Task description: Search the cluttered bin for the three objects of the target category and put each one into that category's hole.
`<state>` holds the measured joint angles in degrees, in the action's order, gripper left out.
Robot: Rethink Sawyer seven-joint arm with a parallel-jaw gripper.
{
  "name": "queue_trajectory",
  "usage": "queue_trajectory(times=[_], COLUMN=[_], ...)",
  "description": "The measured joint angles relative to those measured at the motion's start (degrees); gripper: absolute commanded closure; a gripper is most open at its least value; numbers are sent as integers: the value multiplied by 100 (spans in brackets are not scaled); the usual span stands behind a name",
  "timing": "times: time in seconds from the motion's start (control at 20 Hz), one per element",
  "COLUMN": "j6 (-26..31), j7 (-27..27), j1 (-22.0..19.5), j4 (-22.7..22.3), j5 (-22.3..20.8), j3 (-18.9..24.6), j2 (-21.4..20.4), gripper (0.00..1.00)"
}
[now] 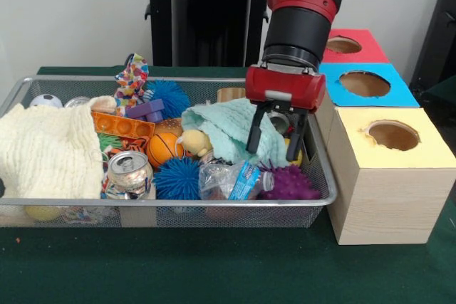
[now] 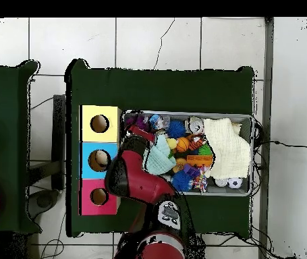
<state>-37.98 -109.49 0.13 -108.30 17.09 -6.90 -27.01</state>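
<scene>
The cluttered bin (image 1: 214, 203), a silver wire-mesh basket, lies on the green table and also shows in the overhead view (image 2: 252, 158). My gripper (image 1: 274, 140) hangs open and empty over its right end, with its fingertips above the purple spiky ball, beside a mint green cloth (image 1: 224, 127). The bin holds a cream knitted cloth (image 1: 46, 151), a soda can (image 1: 130, 171), an orange ball (image 1: 164, 149), two blue spiky balls (image 1: 178, 178), a purple spiky ball (image 1: 288, 184), a crushed plastic bottle (image 1: 231, 179) and an orange brick plate (image 1: 121, 126). In the overhead view the arm (image 2: 132, 172) hides only part of the gripper.
Three wooden boxes with round holes stand to the right of the bin: yellow top (image 1: 420, 149) nearest, blue top (image 1: 395, 96) in the middle, red top (image 1: 370, 51) farthest. In the overhead view they line up left of the bin, yellow (image 2: 112, 123), blue (image 2: 87, 160), red (image 2: 87, 197).
</scene>
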Motion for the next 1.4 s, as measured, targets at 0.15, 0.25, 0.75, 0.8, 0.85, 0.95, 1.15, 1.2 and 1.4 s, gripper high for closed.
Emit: queue_trajectory(times=[0.15,0.25,0.75,0.8,0.85,0.95,1.15,1.2,1.4], j6=[1,0,0,0,-2,-8,-6,-6,-7], j7=[0,0,0,0,0,0,0,0,0], j1=[3,8,2,4,4,4,4,4,3], j4=[10,28,114,123,129,156,304,361,478], j5=[-1,4,20,20,20,20,21,22,21], j3=[-117,-192,-307,-306,-306,-307,-309,-308,-309], j2=[3,15,336,405,450,553,632,646,719], gripper=[0,0,0,0,0,0,0,0,0])
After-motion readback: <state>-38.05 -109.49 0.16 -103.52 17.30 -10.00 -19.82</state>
